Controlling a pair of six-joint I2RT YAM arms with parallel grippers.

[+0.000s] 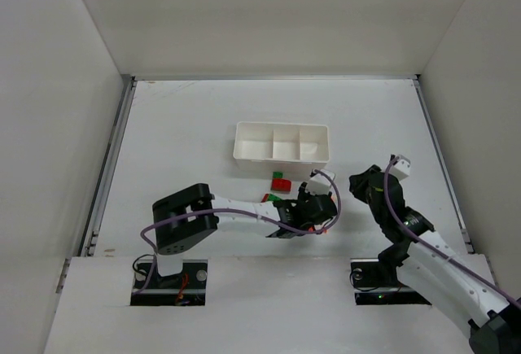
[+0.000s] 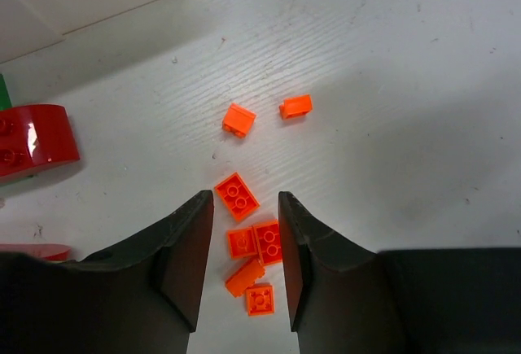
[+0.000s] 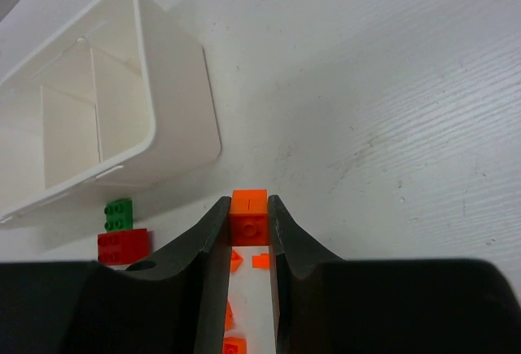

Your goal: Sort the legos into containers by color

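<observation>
My left gripper (image 2: 247,244) is open and low over the table, its jaws on either side of several tiny orange pieces (image 2: 255,244). More orange pieces lie just ahead of it (image 2: 237,195) and farther off (image 2: 239,120). My right gripper (image 3: 248,206) is shut on one small orange piece (image 3: 249,222) and holds it above the table, near the white tray (image 3: 175,102). In the top view the tray (image 1: 281,159) shows three bare compartments. The left gripper (image 1: 319,206) and the right gripper (image 1: 368,185) are in front of it to the right.
A red brick with a green one (image 1: 281,181) lies in front of the tray, and another red and green pair (image 1: 270,198) sits by the left arm. The right wrist view shows the green brick (image 3: 119,214) and the red brick (image 3: 124,246). White walls enclose the table.
</observation>
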